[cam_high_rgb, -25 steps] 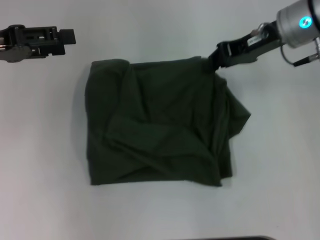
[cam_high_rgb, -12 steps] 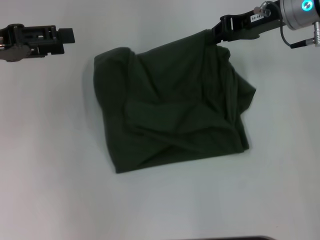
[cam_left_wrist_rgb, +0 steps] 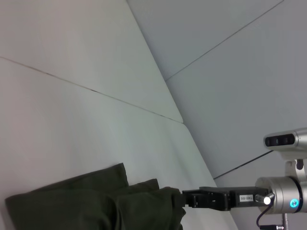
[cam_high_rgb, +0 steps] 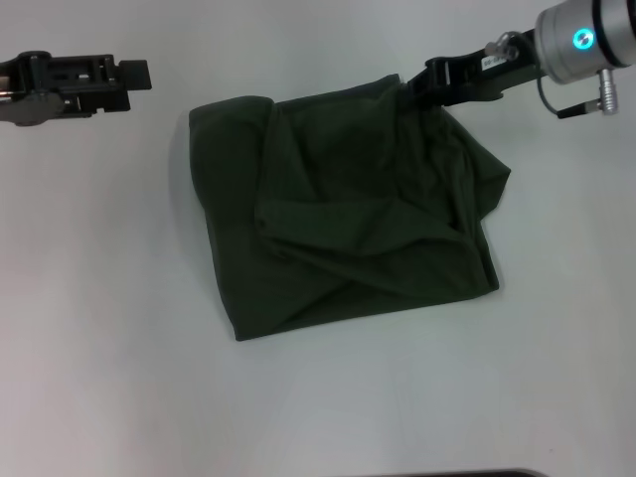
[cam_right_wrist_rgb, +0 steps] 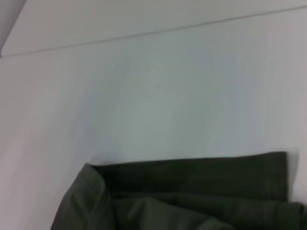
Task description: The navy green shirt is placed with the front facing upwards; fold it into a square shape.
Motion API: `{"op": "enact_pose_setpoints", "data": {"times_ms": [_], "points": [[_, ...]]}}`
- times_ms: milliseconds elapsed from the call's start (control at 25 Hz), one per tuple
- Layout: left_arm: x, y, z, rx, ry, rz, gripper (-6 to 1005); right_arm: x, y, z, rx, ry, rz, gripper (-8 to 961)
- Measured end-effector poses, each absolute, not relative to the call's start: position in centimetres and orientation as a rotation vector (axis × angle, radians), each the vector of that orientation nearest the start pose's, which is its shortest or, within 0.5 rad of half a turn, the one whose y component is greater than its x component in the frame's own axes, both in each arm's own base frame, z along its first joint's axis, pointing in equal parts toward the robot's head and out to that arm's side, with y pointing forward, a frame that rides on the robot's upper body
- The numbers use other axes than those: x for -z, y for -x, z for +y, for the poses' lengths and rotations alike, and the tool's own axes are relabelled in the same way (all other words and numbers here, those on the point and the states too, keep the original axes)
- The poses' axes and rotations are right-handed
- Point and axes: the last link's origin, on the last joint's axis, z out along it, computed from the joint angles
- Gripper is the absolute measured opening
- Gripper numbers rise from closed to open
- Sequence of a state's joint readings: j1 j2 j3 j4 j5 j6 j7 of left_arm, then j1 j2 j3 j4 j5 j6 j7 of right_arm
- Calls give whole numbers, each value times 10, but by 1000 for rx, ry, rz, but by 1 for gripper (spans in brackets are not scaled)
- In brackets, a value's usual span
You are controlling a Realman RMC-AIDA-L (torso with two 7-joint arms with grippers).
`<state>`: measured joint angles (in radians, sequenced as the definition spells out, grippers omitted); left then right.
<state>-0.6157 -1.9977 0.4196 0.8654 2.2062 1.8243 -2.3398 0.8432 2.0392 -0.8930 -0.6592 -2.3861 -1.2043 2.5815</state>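
**Right pincer holds the shirt's far corner; left waits off to the side**

I have the right pincer (cam_high_rgb: 412,91) clenched on the far right corner of the shirt (cam_high_rgb: 348,209), at the cloth's edge farthest from the robot. Gripping there lets me drag or square up the whole bundle from one corner, which I judge is the aim now. The left pincer (cam_high_rgb: 134,72) sits well apart from the cloth, out to the far left above the counter (cam_high_rgb: 99,348), clear of the work; I cannot tell how its fingers stand.

The shirt lies near the middle of the counter, already folded into a rough, slightly skewed four-sided block. It is dark green, with only plain cloth showing and no lettering in view. Deep creases cross it, a loose flap bulges out on the right side, and the near edge runs at a slant. To my eye the square still needs tidying.
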Motion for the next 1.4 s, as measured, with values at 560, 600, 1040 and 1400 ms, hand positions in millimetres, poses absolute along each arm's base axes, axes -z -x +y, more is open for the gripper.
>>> {"op": "enact_pose_setpoints", "data": {"times_ms": [560,600,1040,1400], "points": [[-84,255,341,772,2430,-1703,723,-30,-198,411,-293,2422,1657,528],[-84,255,340,773,2430,-1705,723,-25,-191,407,-271,2475,1649,568],[-90,257,340,776,2425,-1707,722,51,-139,387,81,2750,1434,550],[-91,266,339,734,2377,-1746,722,74,-123,380,152,2823,1371,534]]}}
